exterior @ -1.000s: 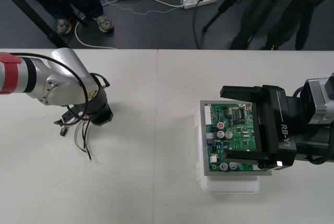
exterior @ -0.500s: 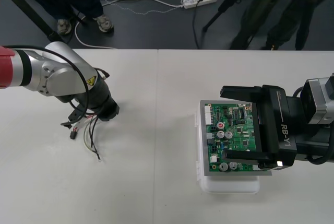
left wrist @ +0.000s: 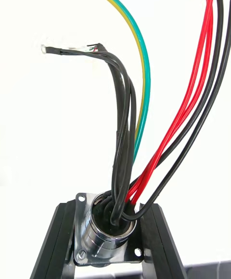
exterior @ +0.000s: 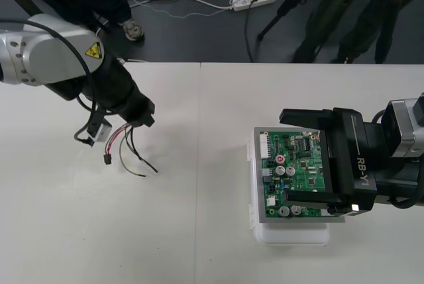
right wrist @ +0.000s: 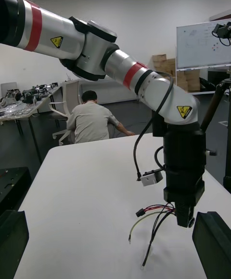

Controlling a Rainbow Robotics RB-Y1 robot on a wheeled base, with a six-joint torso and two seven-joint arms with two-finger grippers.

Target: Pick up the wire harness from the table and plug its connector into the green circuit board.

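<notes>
1. Left gripper (exterior: pixel 140 117): over the left half of the worktop (exterior: pixel 199 231), nearer its far edge. In the left wrist view you see its fingers (left wrist: pixel 57 240) clamped on the flange of the round metal socket (left wrist: pixel 107 233).

2. Wire harness (exterior: pixel 129 146): carried by its socket end in the left gripper. The red, black and green-yellow wires (right wrist: pixel 155 217) fan out below the gripper toward the worktop's near edge. The small black plug (exterior: pixel 106 159) dangles free at the end of the red and black pair. You cannot tell whether the wire tips touch the worktop.

3. Green circuit board (exterior: pixel 298 165): on its white base (exterior: pixel 291 236), on the right half of the worktop toward the near edge, well apart from the harness.

4. Right gripper (exterior: pixel 286 157): reaching in from the right edge with its jaws spread wide. One finger lies along the board's far side, the other along its near side.
</notes>
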